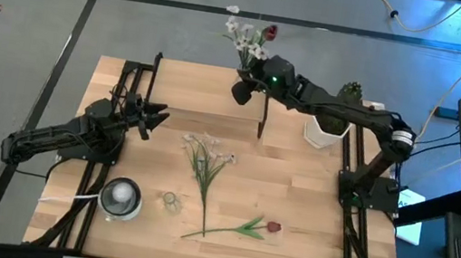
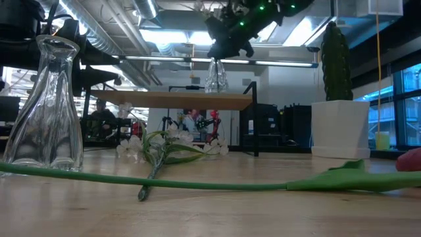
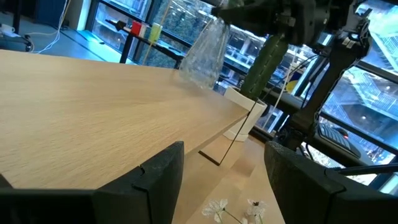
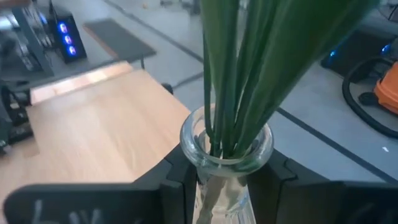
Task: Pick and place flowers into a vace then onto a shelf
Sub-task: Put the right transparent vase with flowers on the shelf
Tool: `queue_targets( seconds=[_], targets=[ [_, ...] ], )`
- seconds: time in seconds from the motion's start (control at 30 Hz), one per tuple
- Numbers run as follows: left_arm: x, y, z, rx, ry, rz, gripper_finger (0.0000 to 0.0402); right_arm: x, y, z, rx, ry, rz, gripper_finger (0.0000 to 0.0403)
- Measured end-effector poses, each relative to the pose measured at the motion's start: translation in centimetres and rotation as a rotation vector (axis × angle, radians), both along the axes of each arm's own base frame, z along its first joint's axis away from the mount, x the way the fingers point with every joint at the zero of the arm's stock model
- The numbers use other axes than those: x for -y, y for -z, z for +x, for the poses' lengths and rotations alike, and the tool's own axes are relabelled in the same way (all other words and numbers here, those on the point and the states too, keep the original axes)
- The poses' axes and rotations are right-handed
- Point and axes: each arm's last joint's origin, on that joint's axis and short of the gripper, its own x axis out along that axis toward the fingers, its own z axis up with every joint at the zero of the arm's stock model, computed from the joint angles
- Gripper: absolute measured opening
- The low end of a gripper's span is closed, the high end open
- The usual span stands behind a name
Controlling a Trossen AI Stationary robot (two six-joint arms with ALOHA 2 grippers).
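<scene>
Desk [image 1: 309, 214] is seen carrying the shelf [image 1: 209, 89] at its far edge. Right gripper [image 1: 243, 87] is held over the shelf, jaws closed on the neck of a glass vase [image 4: 225, 155] loaded with flowers [image 1: 246, 38]; vase base is seen just above the shelf top in the low view. Left gripper [image 1: 154, 120] is parked near the desk's left side, jaws open, nothing held. A white spray [image 1: 207, 164] and a red bud [image 1: 238, 228] are left lying mid-desk, beside an empty vase [image 2: 47, 105]
</scene>
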Motion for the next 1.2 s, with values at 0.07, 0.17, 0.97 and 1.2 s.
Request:
queue_targets(
  seconds=[0.07,0.17,0.97,1.2],
  targets=[
    [0.0,0.0,0.0,-0.004,0.0,-0.002,0.0216,-0.4,0.5,-0.7,0.047,-0.001,-0.005,0.0098],
    [0.0,0.0,0.0,-0.005,-0.001,-0.002,0.0216,-0.8,0.7,-1.7,0.128,-0.005,-0.035,0.0098],
    [0.0,0.1,0.0,-0.006,-0.001,-0.002,0.0216,-0.9,2.4,-2.1,0.048,-0.013,-0.03,0.0098],
    [0.0,0.1,0.0,-0.006,0.0,-0.002,0.0216,-1.0,2.4,-2.1,0.044,-0.012,-0.028,0.0156]
  ],
)
